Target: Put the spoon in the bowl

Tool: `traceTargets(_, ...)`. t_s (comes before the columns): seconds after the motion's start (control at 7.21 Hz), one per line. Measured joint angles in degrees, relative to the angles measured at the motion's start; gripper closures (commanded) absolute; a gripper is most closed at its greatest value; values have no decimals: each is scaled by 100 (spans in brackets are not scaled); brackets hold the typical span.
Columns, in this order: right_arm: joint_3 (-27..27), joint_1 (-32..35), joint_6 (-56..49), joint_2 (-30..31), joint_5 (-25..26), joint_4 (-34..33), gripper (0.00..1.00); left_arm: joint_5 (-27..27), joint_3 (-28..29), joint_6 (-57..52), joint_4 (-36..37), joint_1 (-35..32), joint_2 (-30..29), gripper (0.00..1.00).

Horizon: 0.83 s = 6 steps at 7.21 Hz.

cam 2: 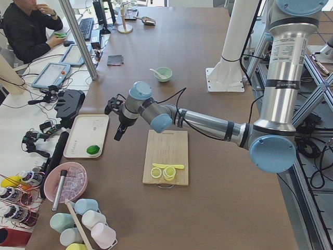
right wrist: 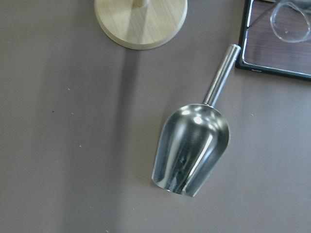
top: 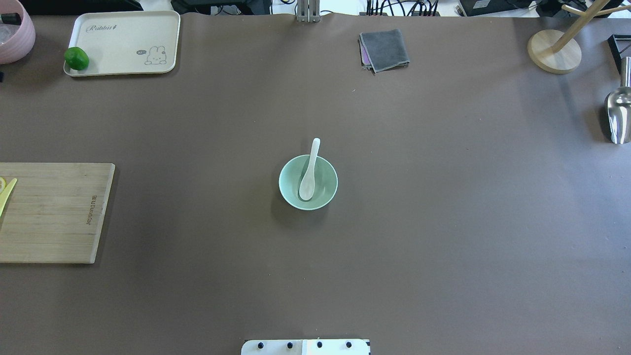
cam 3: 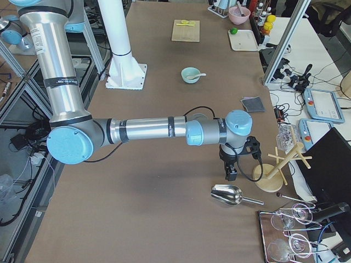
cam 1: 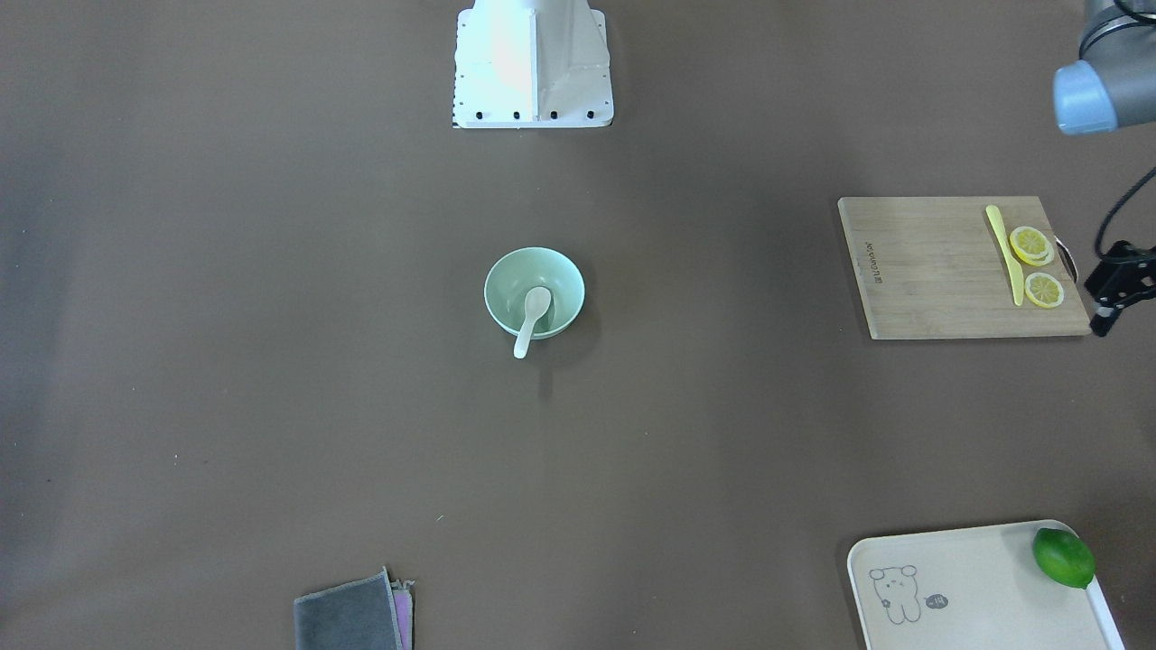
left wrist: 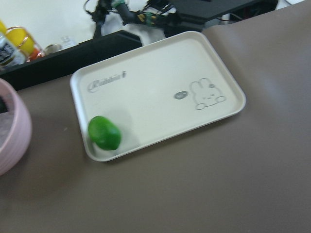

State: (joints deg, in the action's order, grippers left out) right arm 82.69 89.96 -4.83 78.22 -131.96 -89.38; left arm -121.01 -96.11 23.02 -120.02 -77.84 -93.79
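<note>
The white spoon [cam 1: 531, 318] lies in the mint-green bowl [cam 1: 506, 280] at the table's middle. Its scoop rests on the bowl's inside and its handle sticks out over the rim. In the overhead view the spoon [top: 309, 170] leans on the far rim of the bowl [top: 328, 185]. No gripper touches them. My left gripper [cam 1: 1106, 307] hangs beside the cutting board, far from the bowl; it is open. My right gripper [cam 3: 231, 175] hangs over the table near a metal scoop; it is open.
A wooden cutting board [cam 1: 930, 271] carries a yellow knife [cam 1: 1004, 255] and lemon slices [cam 1: 1030, 244]. A cream tray [cam 1: 957, 587] holds a lime [cam 1: 1064, 557]. A grey cloth [cam 1: 348, 618] lies at the operators' edge. A metal scoop [right wrist: 192, 148] and a wooden stand base [right wrist: 141, 19] lie under my right wrist.
</note>
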Motion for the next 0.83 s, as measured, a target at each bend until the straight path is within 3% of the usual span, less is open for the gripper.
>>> traceTargets(0.42,-181,363,-154,165,-54,-19,0,-1047,365,-1121,1029,-1192,26,2)
traceTargets(0.83,-89,365,43,299,-53,20,0,-1152,151,-1407,1507,-1328,280,2)
